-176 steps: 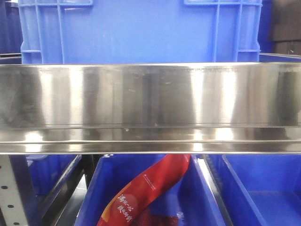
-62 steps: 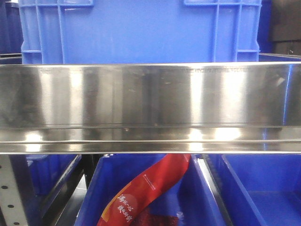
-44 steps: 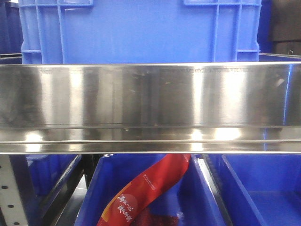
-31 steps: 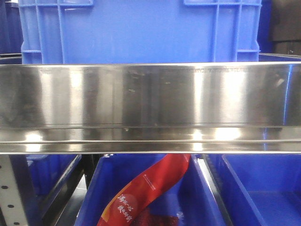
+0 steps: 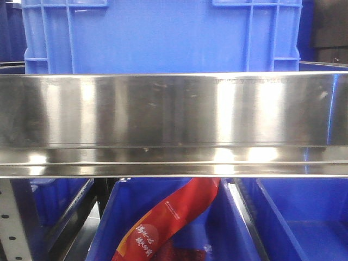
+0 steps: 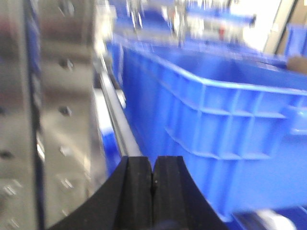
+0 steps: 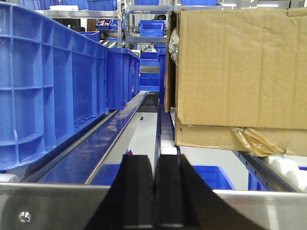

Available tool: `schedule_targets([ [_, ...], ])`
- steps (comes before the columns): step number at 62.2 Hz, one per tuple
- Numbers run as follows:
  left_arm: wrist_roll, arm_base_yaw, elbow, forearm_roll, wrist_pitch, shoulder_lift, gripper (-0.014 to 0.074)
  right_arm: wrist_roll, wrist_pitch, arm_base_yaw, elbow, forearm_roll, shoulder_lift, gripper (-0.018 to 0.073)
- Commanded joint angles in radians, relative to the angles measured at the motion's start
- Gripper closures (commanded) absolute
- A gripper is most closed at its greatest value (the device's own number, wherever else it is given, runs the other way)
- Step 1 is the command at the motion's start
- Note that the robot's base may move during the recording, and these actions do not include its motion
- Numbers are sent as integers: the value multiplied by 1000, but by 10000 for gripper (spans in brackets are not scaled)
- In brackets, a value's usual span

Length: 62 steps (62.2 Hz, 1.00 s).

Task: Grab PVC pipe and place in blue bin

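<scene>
**Front view all but frozen; both grippers clenched on nothing**

Almost nothing has moved since the earlier front pictures: only the bright reflections on the steel rail point(image 5: 174, 125) have shifted slightly, with the glare patch toward the right a little wider. The large blue bin point(image 5: 163, 35) stands behind and above the rail as before, and the red packet point(image 5: 168, 223) lies tilted in the lower blue bin point(image 5: 228, 228) in the same spot.

The left gripper point(image 6: 152, 184) has its 2 black jaws pressed together with nothing between them; a blue crate point(image 6: 225, 124) sits just to its right and a perforated metal post point(image 6: 53, 110) to its left, all blurred.

The right gripper point(image 7: 154, 191) is likewise clenched and empty, pointing down an aisle between blue crates point(image 7: 53, 81) and a cardboard box point(image 7: 240, 72).

No PVC pipe shows in any view.
</scene>
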Motion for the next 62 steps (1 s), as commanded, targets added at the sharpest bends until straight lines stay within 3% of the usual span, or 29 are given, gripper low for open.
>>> schedule_targets([
  [1, 4, 25, 65, 67, -95, -59, 707, -3, -10, -6, 0, 3, -4, 727],
  [6, 4, 58, 128, 126, -116, -120, 707, -3, -10, -6, 0, 3, -4, 727],
  [13, 4, 109, 206, 130, -92, -228, 707, -3, -10, -6, 0, 3, -4, 727],
  [20, 38, 162, 273, 38, -64, -321, 707, -3, -10, -6, 0, 3, -4, 727],
  [29, 215, 239, 351, -116, -62, -387, 707, -3, -10, -6, 0, 3, -4, 727],
  [35, 217, 277, 392, -139, -87, -387, 707, -3, -10, -6, 0, 3, -4, 727],
  [62, 202, 260, 409, -52, -144, -387, 707, -3, -10, -6, 0, 3, -4, 727],
])
